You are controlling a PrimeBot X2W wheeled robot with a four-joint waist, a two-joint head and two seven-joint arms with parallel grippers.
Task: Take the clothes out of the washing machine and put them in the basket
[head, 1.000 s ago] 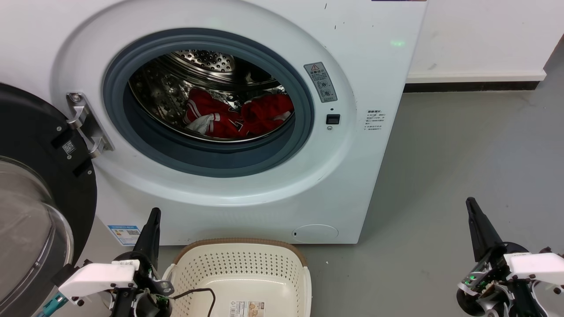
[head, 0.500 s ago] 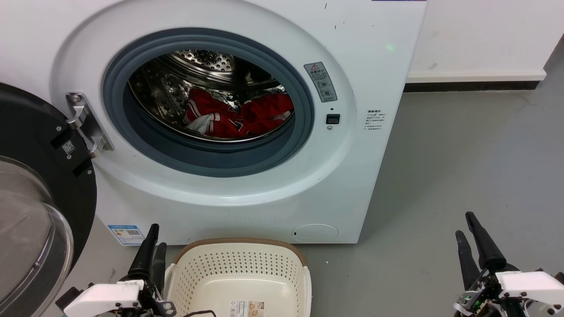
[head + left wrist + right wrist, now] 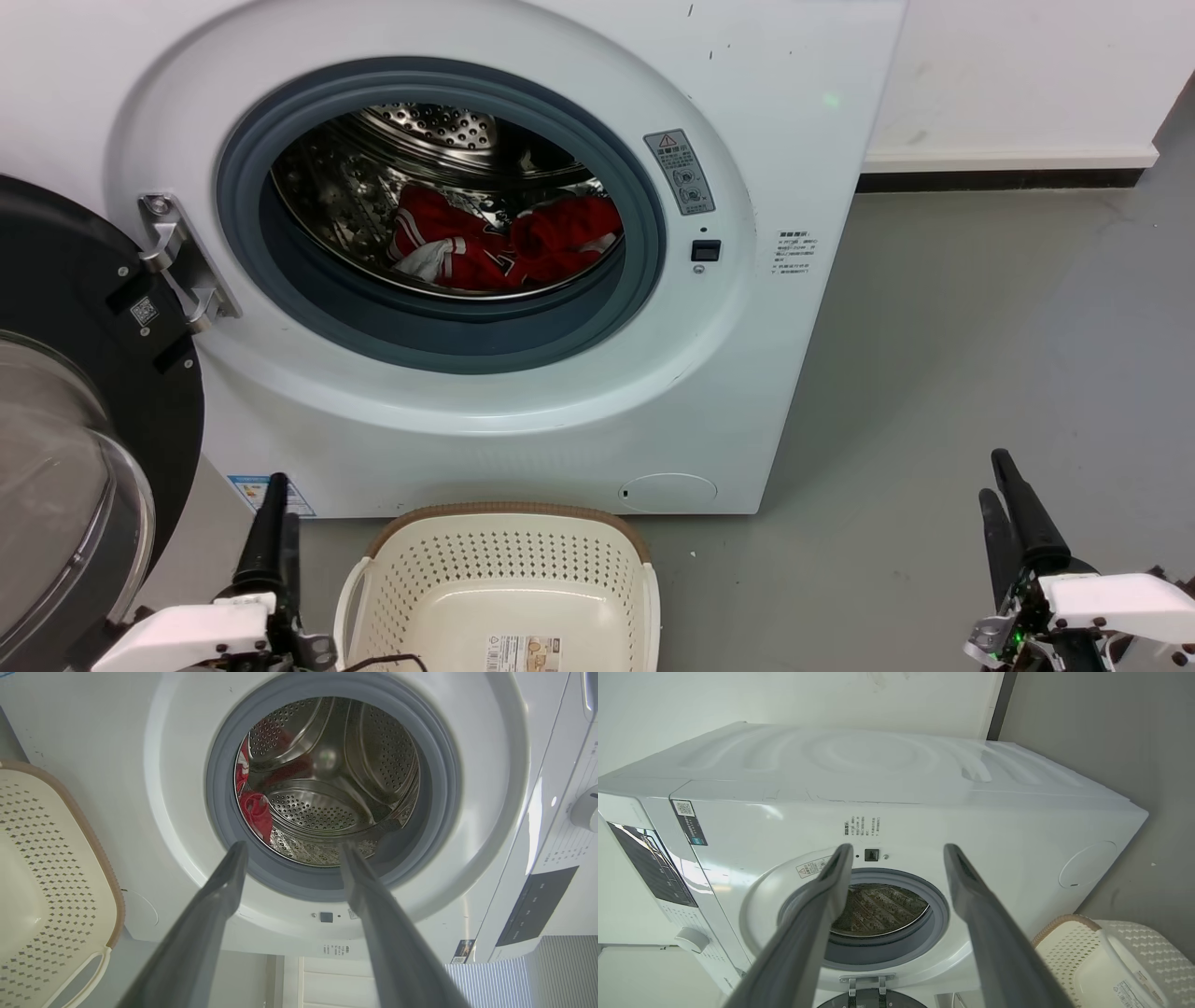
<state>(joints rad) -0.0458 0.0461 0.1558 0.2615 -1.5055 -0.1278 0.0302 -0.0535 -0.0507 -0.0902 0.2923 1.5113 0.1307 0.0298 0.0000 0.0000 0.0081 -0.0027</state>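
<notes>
nearest, at 7 o'clock in the head view, the left gripper (image 3: pixel 285 497) points up. it is seen edge-on there, but the left wrist view shows its two dark fingers spread apart with nothing between them. at 5 o'clock the right gripper (image 3: pixel 993 472) stands the same way over the grey floor (image 3: pixel 980 327). its own wrist view shows its fingers parted too, holding nothing.

between them, at 6 o'clock, the basket (image 3: pixel 509 511) sits on the floor just in front of the washing machine (image 3: pixel 794 140), nearer the left gripper than the right. it is cream with perforated sides and a brown rim, and its floor is bare around a label sticker (image 3: pixel 523 653).

at 9 o'clock the door (image 3: pixel 56 280) stands swung wide open, black-framed with bulging glass, hung on a metal hinge (image 3: pixel 177 261).

further in, toward 11 o'clock, the grey-rimmed porthole (image 3: pixel 439 345) opens onto the perforated steel drum (image 3: pixel 429 126). the clothes (image 3: pixel 504 247) lie bunched at the bottom of the drum, behind the grey rim, at about 5 o'clock of the opening. they are red fabric with white stripes, and both grippers are well apart from them. a warning sticker (image 3: pixel 679 173) sits at 2 o'clock of the porthole.

farthest, at 1 o'clock, a white wall (image 3: pixel 1027 75) meets the floor along a dark skirting.
</notes>
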